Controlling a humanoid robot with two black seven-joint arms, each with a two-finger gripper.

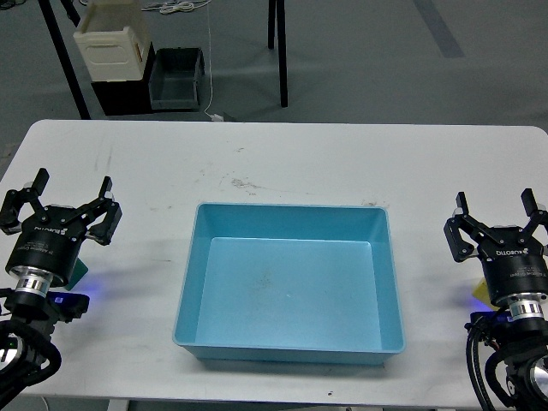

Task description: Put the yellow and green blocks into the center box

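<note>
**Both grippers spread over a white table, tray bare between them**

White tabletop (282,163) fills most of the head view, scuffed with a few dark marks behind the tray. On the left, the left gripper (60,199) has its black fingers (103,210) spread wide, grasping nothing; just under its body a sliver of the green block (80,274) shows on the table, mostly hidden. On the right, the right gripper (499,218) likewise has its fingers (459,224) released and apart, and a small edge of the yellow block (482,294) peeks out beside its wrist. Between the two arms, well apart from both blocks, sits the light-blue center box (193,274). Beyond the far table edge, on the grey floor, stand a cream box (111,38) and a small dark bin (175,77).
</note>
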